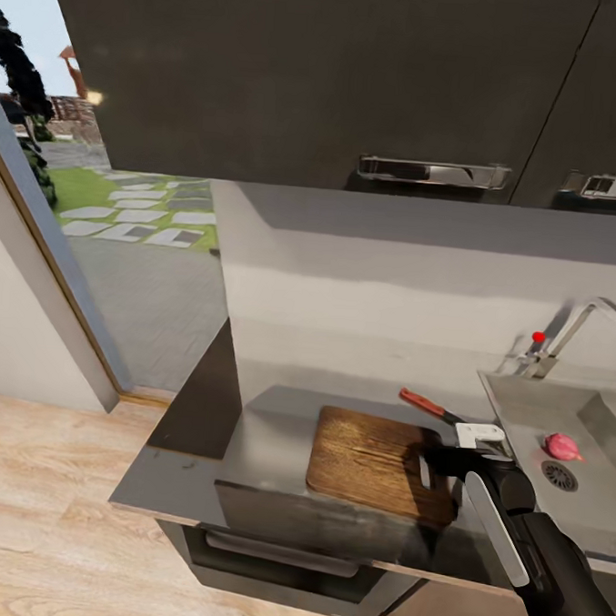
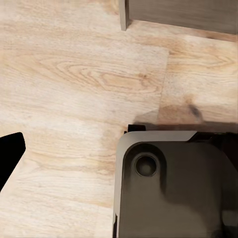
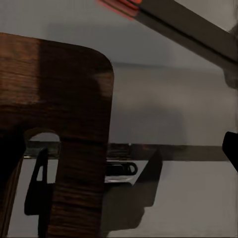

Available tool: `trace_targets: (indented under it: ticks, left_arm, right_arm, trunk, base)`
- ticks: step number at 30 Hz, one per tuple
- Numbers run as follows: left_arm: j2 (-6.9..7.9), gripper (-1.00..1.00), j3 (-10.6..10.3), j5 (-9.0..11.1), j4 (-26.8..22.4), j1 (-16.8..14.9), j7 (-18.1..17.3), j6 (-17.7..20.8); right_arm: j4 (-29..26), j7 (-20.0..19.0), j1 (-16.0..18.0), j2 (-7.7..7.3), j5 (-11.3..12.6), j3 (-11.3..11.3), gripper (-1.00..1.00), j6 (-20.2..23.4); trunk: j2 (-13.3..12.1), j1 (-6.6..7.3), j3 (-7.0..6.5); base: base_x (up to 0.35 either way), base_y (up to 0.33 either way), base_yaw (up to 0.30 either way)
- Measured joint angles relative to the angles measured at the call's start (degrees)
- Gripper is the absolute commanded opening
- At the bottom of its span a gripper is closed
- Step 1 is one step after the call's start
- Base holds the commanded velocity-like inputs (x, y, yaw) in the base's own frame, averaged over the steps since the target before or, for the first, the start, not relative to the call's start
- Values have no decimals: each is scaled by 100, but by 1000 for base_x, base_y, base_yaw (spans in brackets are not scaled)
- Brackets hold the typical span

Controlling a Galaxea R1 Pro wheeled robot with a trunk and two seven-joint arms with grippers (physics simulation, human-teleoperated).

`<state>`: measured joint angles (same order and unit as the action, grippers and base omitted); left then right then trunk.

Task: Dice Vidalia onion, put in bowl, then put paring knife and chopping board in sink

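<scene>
The brown chopping board (image 1: 372,460) lies flat on the grey countertop (image 1: 273,433), its slot handle (image 3: 43,138) at the end nearest the sink. Just behind that end lies the paring knife (image 1: 430,407), its orange-red handle (image 3: 121,4) pointing away from the sink. A pinkish Vidalia onion (image 1: 562,445) rests in the steel sink (image 1: 521,408) beside the black drain (image 1: 559,476). My right gripper (image 1: 450,449) hovers open over the board's handle end, with one dark fingertip (image 3: 231,148) beyond the board's edge. My left gripper (image 2: 119,153) hangs open above the wooden floor. The bowl is out of view.
A chrome tap (image 1: 576,329) with a red knob (image 1: 538,337) stands behind the sink. Dark upper cabinets (image 1: 313,80) hang over the counter. An open doorway (image 1: 122,224) to a garden is at the left. My grey base (image 2: 168,188) sits on the wood floor (image 2: 74,74).
</scene>
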<state>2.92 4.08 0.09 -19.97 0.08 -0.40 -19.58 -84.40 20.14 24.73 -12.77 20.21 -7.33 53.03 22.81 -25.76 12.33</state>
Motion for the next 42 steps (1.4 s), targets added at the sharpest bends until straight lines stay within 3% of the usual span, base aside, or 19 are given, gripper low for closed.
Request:
trace_targets:
  ticks: [29, 42]
  left_arm:
    - [0, 100, -2, -16, 71, 0, 0, -2]
    - [0, 100, -4, -16, 71, 0, 0, -1]
  right_arm:
    - [-1, 0, 0, 0, -1, 0, 100, 0]
    - [-3, 0, -1, 0, -4, 1, 100, -6]
  trunk:
    - [-1, -2, -262]
    - [0, 1, -380]
  base:
    - [-324, -4, 0]
    - [-225, -205, -41]
